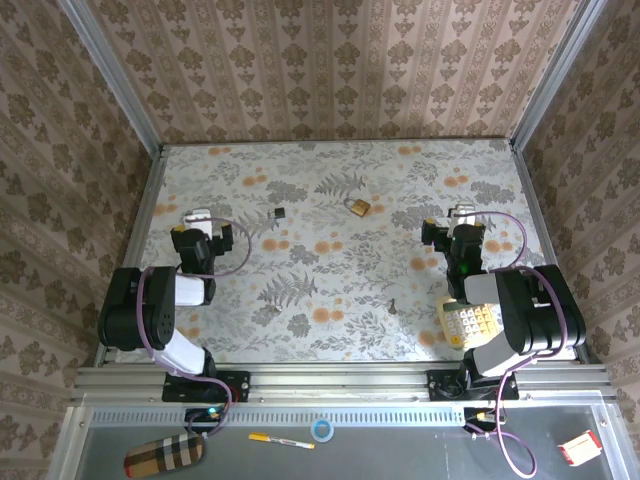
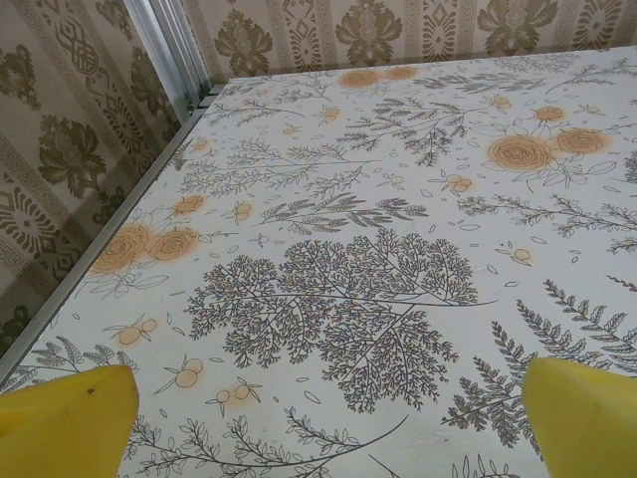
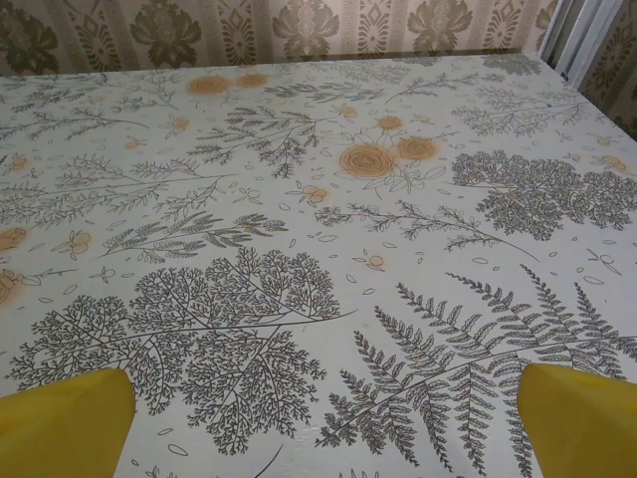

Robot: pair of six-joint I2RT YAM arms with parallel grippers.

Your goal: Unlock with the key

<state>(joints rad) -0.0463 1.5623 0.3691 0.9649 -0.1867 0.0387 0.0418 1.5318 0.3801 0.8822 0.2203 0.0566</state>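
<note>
- Key [image 1: 280, 212] lay flat on the bench [image 1: 330, 280], at 5 o'clock of the padlock [image 1: 357, 207] and apart from it. The padlock sat toward 12 o'clock from the bench centre, the key toward 5 o'clock.
- It looked light, thin and stiff, so it would probably slide on the smooth cover and be hard to pinch up from flat. The head seemed the best hold, leaving the blade free for the lock.
- Padlock looked heavier, yet it might skid or turn when pushed, and likely needed steadying by the second gripper.
- Left gripper [image 1: 197, 214] was spread wide and empty, at 10 o'clock of the key. Its yellow fingers [image 2: 65, 418] framed bare bench.
- Right gripper [image 1: 462, 211] was likewise spread and empty, at 3 o'clock of the padlock and well apart.
- Both arms sat folded near their bases, wrists low and aimed toward 12 o'clock.
- Dark thing [image 1: 395, 306] at 9 o'clock of the padlock looked like a smaller, black padlock.
</note>
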